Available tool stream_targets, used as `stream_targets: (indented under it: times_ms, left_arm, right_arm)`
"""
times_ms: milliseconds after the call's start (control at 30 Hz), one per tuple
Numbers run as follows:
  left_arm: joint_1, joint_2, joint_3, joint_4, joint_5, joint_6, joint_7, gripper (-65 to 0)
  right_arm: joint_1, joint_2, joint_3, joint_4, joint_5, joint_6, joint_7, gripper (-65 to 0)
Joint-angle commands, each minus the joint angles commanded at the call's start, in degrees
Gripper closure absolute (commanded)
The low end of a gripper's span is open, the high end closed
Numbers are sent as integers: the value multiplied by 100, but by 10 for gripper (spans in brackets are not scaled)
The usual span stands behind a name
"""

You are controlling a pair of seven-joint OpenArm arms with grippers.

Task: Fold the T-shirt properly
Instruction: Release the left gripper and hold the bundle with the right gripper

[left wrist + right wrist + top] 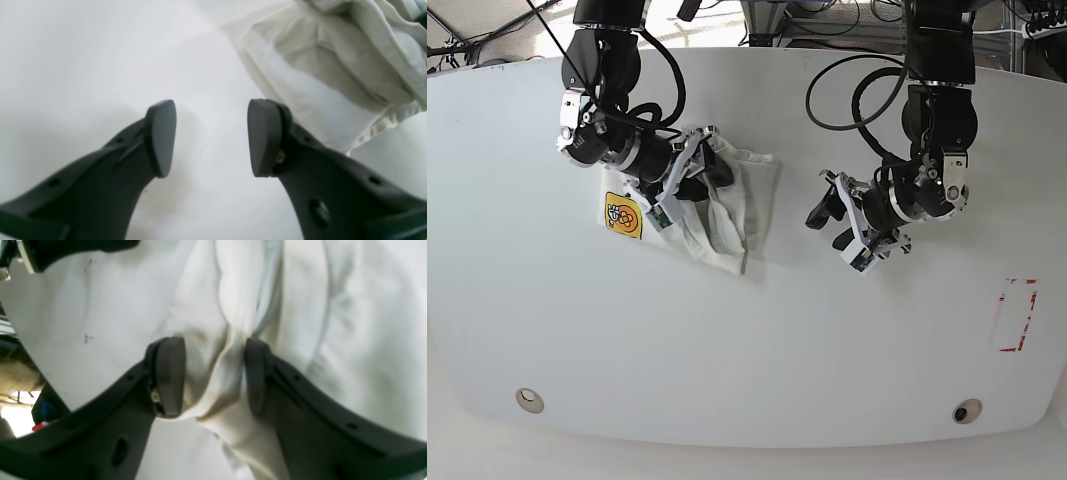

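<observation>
the right gripper point(213, 373) straddles a ridge of the crumpled white cotton t-shirt point(727, 205), jaws parted, not yet pinching. the left gripper point(211, 138), at its 3 o'clock, gapes empty; ideally it takes an opposite edge.

No lettering reads clearly anywhere (the T-shirt point(717, 205) shows only an orange graphic).

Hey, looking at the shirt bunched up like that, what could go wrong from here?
1. The right pincer straddles a thick ridge of the crumpled T-shirt, so closing may catch several layers and drag the whole bundle instead of one edge.
2. The left pincer is open over bare table, apart from the cloth; with one arm working, the shirt may bunch further.
3. The printed part lies in view at the edge of the heap, so a fold now would probably come out crooked.
</observation>
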Motion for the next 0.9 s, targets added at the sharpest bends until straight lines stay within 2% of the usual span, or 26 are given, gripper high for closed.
stream_targets:
  times_ms: [133,333,467,533,633,767,833,900]
  left_arm:
    - [0,-9,-70,0,9,0,0,-325]
    - [-35,-149,-79,9,18,0,0,-325]
    - [-44,-167,-70,18,18,0,0,-325]
    - [-9,-167,-70,185,35,0,0,-325]
    - [0,-167,-53,264,44,0,0,-325]
    - [97,-158,-35,510,44,0,0,-325]
    - [123,-132,0,519,44,0,0,-325]
    - [132,-123,334,545,44,0,0,-325]
  right_arm:
    - [237,0,-580,-888,0,0,659,-270]
    - [571,9,-976,-1925,9,0,1204,-270]
    - [501,26,-958,-1301,35,0,1178,-270]
    - [369,35,-879,-747,26,0,905,-270]
    - [360,35,-457,-264,9,0,457,-270]
    - [325,62,0,176,26,0,158,-270]
    - [325,299,185,176,44,0,149,-268]
    - [290,510,369,176,211,0,149,-268]
